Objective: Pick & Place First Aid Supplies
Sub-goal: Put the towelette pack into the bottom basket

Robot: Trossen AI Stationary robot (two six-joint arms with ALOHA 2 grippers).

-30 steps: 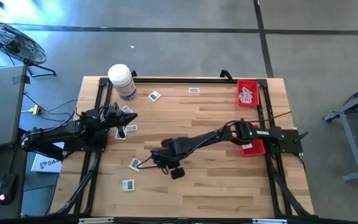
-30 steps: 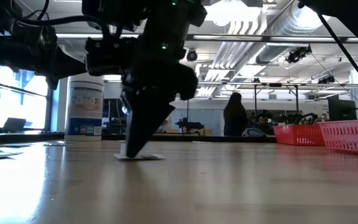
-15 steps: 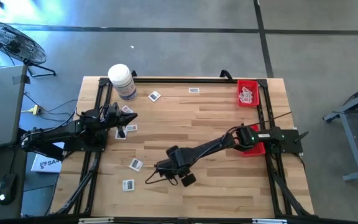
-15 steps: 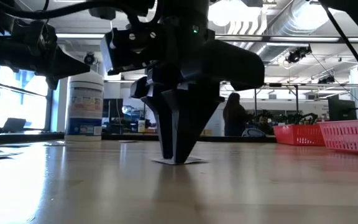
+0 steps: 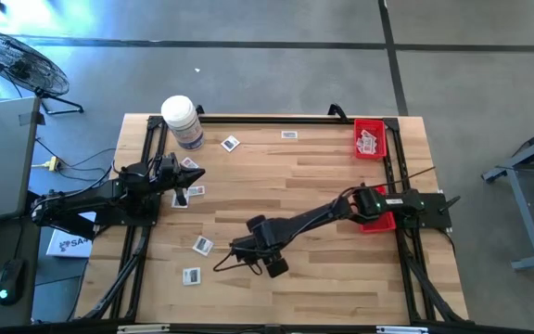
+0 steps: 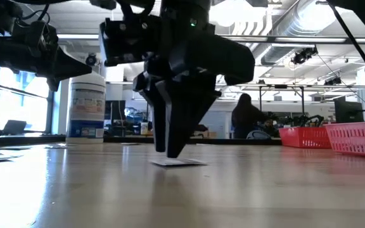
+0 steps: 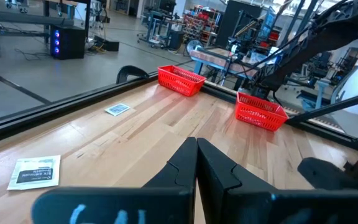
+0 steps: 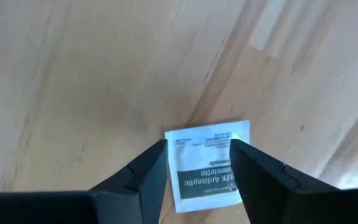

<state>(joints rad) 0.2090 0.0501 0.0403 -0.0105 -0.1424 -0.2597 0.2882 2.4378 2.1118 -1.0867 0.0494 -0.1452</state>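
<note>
The first aid supplies are small white packets lying flat on the wooden table. One packet lies under my right gripper. That gripper points down and is open, one finger over each side of the packet. In the low view its tips hang just above the packet; the arm hides this packet in the high view. Other packets lie to its left. My left gripper waits shut at the table's left, pointing level.
A white jar stands at the far left corner. Two packets lie near the far edge. One red bin holding packets sits far right; another sits under the right arm. A person stands in the room behind.
My right gripper has moved toward the table's near edge with its tips on a packet, which slid along the table with it. The fingers have then opened and risen a little off the packet, which lies flat.
</note>
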